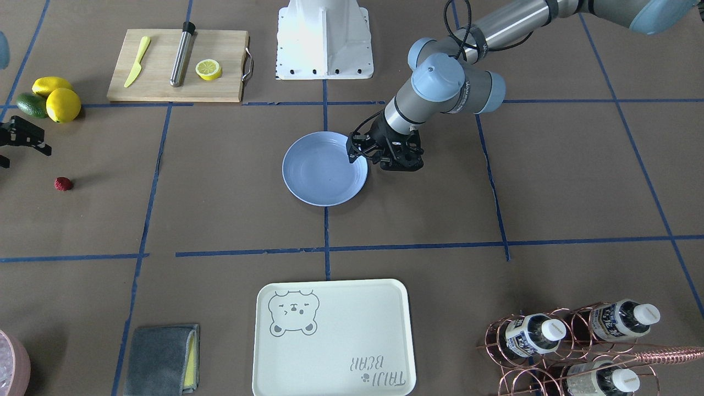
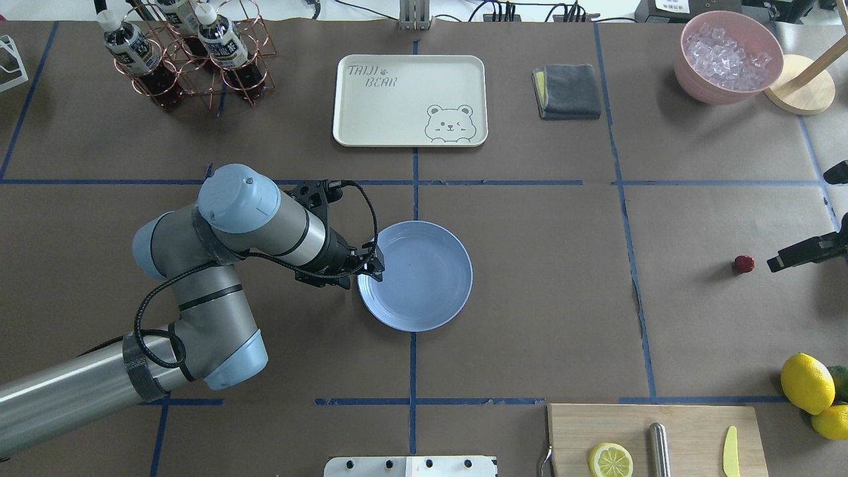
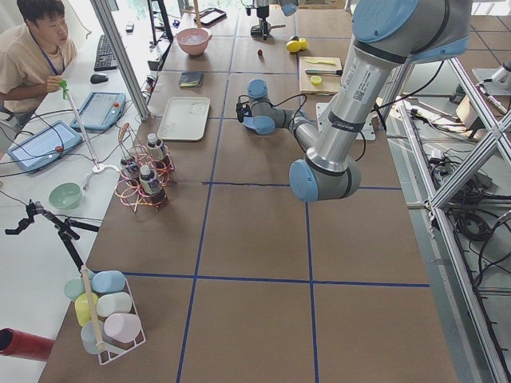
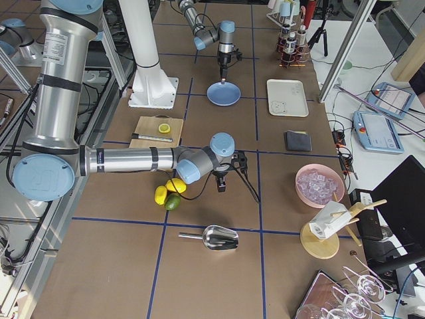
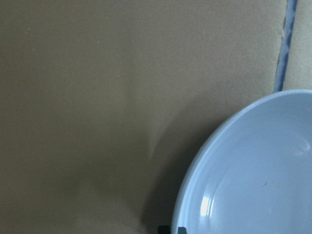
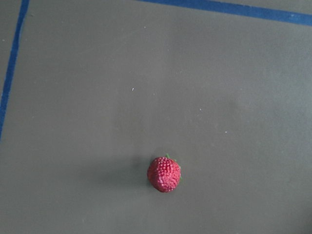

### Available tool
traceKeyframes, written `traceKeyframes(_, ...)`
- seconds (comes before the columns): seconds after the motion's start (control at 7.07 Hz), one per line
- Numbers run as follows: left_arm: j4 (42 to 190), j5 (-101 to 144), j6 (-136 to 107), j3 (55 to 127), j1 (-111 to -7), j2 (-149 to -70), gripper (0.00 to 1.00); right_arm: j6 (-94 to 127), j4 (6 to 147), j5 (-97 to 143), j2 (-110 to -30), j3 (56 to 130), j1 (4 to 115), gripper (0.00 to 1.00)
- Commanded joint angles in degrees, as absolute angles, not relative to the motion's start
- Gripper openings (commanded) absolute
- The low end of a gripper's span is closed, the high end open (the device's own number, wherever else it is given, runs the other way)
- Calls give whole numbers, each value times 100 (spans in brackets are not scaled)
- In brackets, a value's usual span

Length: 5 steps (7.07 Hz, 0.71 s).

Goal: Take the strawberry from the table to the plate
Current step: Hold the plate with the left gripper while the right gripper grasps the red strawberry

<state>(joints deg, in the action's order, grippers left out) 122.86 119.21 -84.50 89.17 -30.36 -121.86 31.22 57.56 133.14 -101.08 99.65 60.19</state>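
The strawberry [image 1: 64,183] [image 2: 743,264], small, dark red and bumpy, lies on the brown paper table [image 1: 231,181] at the robot's right end. In the right wrist view the strawberry [image 6: 164,174] sits just below centre. My right gripper [image 1: 44,143] [image 2: 772,265] hovers close beside it, open and holding nothing. The light blue plate [image 1: 324,181] [image 2: 430,298] [image 5: 253,170] rests mid-table with nothing on it. My left gripper [image 1: 356,153] [image 2: 376,264] points down at the plate's edge, fingers opening at the rim.
Two lemons and an avocado [image 1: 30,104] lie near the right arm. A cutting board [image 1: 176,66] carries a knife, a steel rod and a lemon half. The cream bear tray [image 1: 333,335], grey cloth [image 1: 162,357], bottle rack [image 1: 572,346] and pink ice bowl [image 2: 729,56] line the far side.
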Motion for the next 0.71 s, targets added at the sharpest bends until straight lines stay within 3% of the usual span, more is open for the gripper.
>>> traceKeyframes(0.0, 12287, 11918, -8560, 9018, -3041, -12173, 66, 4301, 5537, 12668, -10099, 9923, 5459, 100)
traceKeyframes(0.28, 12278, 11909, -8561, 9018, -3041, -12164, 66, 4412, 5537, 12192, -10064, 9914, 5335, 100)
traceKeyframes(0.57, 12287, 11909, -8561, 9018, -3041, -12164, 73, 4710, 5546, 11928, -9924, 9888, 5073, 93)
